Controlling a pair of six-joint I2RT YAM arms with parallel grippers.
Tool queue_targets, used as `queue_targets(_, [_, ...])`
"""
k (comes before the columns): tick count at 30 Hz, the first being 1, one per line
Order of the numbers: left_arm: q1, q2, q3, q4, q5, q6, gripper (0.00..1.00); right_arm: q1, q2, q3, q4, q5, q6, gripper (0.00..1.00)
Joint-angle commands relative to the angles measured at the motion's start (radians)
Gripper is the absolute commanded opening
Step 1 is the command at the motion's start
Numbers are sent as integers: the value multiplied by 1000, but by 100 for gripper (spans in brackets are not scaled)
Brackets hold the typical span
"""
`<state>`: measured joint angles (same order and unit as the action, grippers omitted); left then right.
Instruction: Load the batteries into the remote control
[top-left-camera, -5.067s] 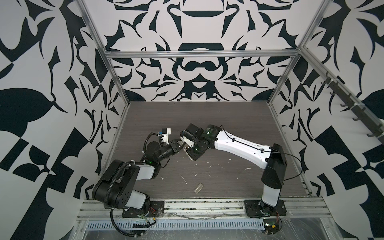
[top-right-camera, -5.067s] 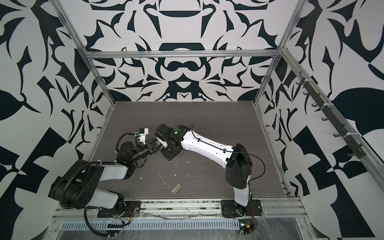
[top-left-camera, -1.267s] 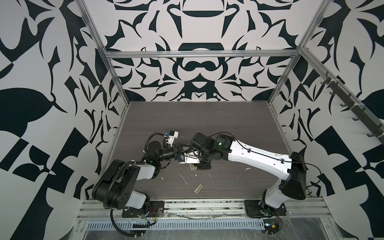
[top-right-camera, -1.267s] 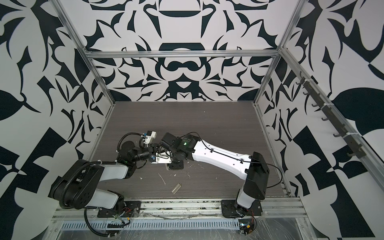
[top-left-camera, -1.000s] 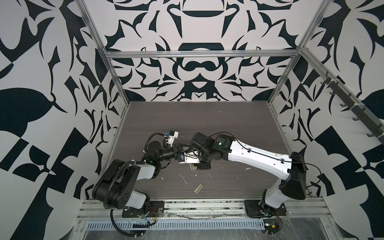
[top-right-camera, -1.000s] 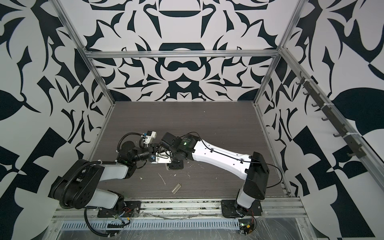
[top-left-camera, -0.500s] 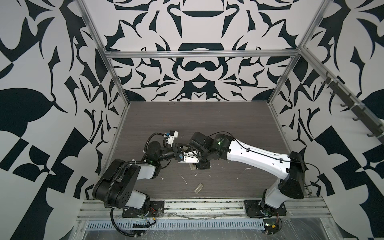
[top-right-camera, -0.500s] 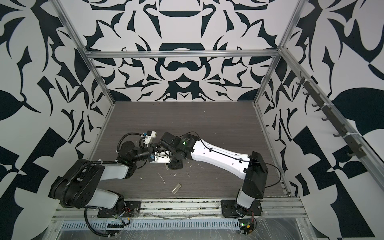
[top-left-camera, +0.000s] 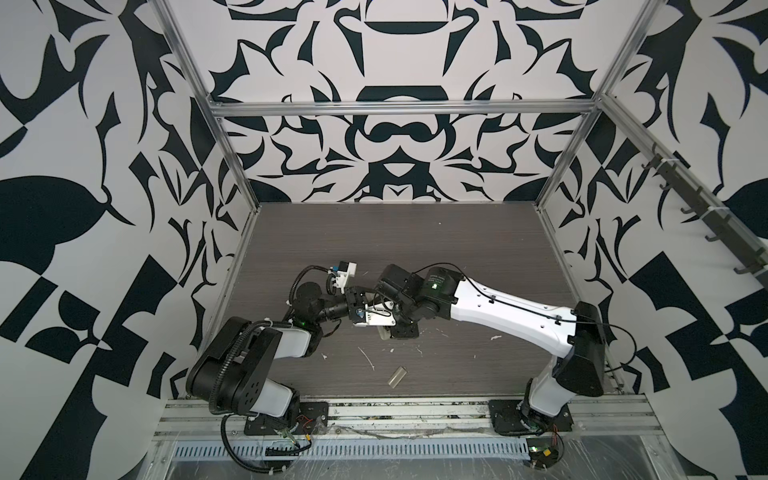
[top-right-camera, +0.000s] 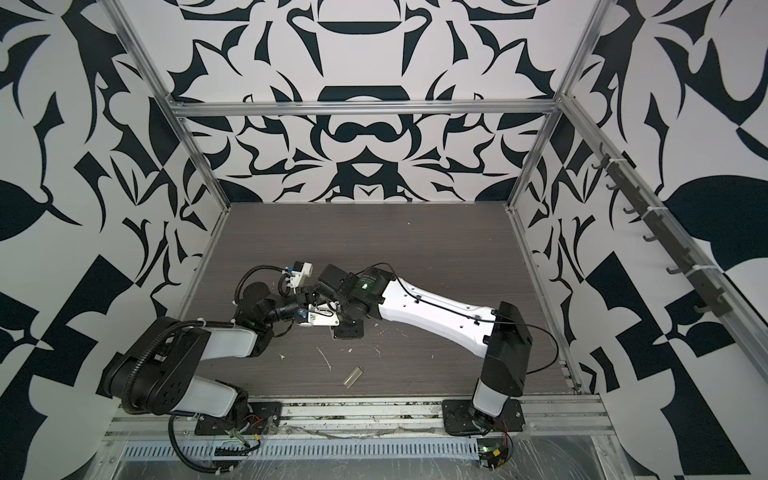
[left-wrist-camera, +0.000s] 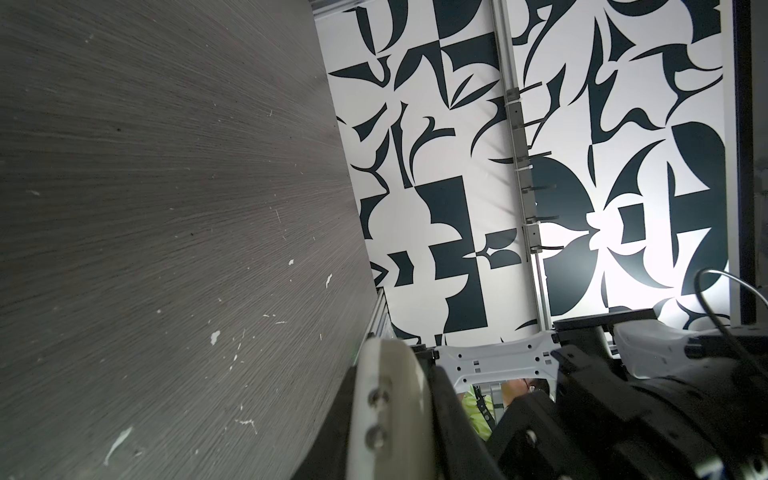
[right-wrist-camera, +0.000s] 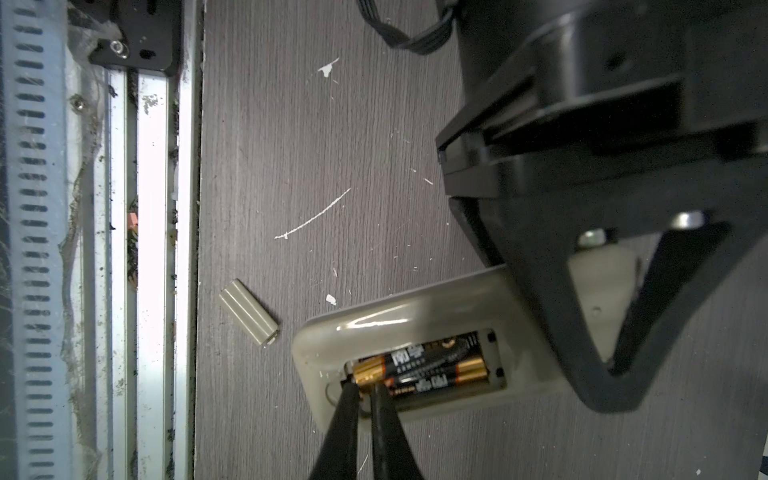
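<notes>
Near the middle of the table (right-wrist-camera: 291, 166), the left gripper (right-wrist-camera: 606, 374) clamps the remote control (right-wrist-camera: 415, 316) back-up; both batteries (right-wrist-camera: 432, 370) sit in its recess, and the right gripper (right-wrist-camera: 365, 399), tips all but together, touches one's gold end

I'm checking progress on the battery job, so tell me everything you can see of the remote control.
The remote control shows its back: glossy beige plastic, rounded corners. Its recess is open, with both batteries side by side inside. The left gripper clamps the other end; the right gripper, tips nearly shut, touches one battery's gold end. Its ribbed cover lies apart on the table. Buttons are hidden.
</notes>
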<state>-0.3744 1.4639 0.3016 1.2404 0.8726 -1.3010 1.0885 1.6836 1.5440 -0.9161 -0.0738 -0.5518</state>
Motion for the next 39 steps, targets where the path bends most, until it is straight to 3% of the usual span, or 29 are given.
queue_targets(1, [-8, -5, 8, 77, 22, -28, 0, 4, 16, 37, 31, 30, 23, 12])
queue_targets(27, [-15, 1, 3, 96, 21, -35, 0, -9, 48, 59, 46, 93, 47, 11])
queue_targets(39, [-14, 1, 2, 96, 19, -30, 0, -20, 68, 84, 31, 105, 71, 1])
